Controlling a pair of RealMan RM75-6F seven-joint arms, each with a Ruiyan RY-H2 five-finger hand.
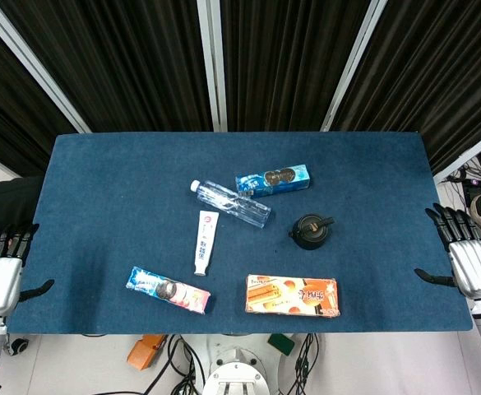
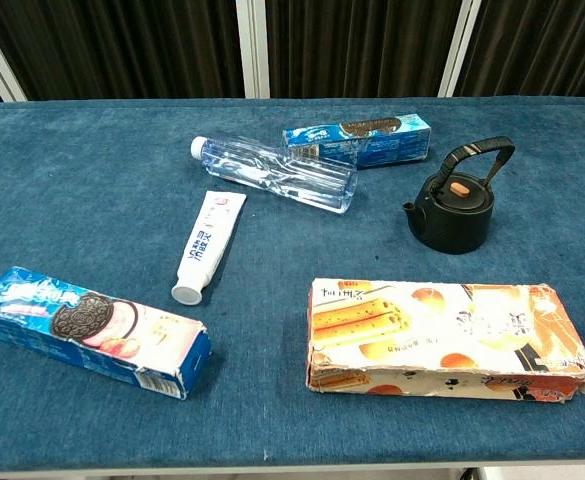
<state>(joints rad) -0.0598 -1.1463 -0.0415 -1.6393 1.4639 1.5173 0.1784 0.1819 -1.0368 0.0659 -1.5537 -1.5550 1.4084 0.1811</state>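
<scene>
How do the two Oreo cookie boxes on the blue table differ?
The far Oreo box is all blue and touches the water bottle; the near Oreo box is blue fading into pink, lies apart, and has a crumpled end. Both lie flat and picture dark sandwich cookies.

Print on cookie boxes (image 2: 92, 335), wafer box (image 2: 442, 338), toothpaste tube (image 2: 208, 243) too blurred; nothing legible.

Blue counter (image 2: 92, 180) with a pink-and-blue cookie box (image 2: 87, 333) at the near left corner and a long orange wafer box (image 2: 442, 338) along the near edge on the right. Toothpaste tube (image 2: 206, 245) lies mid-counter, cap toward the near edge. Behind it a clear water bottle (image 2: 277, 173) lies touching a blue cookie box (image 2: 357, 137). Small black kettle (image 2: 454, 205) stands upright right of them.
</scene>
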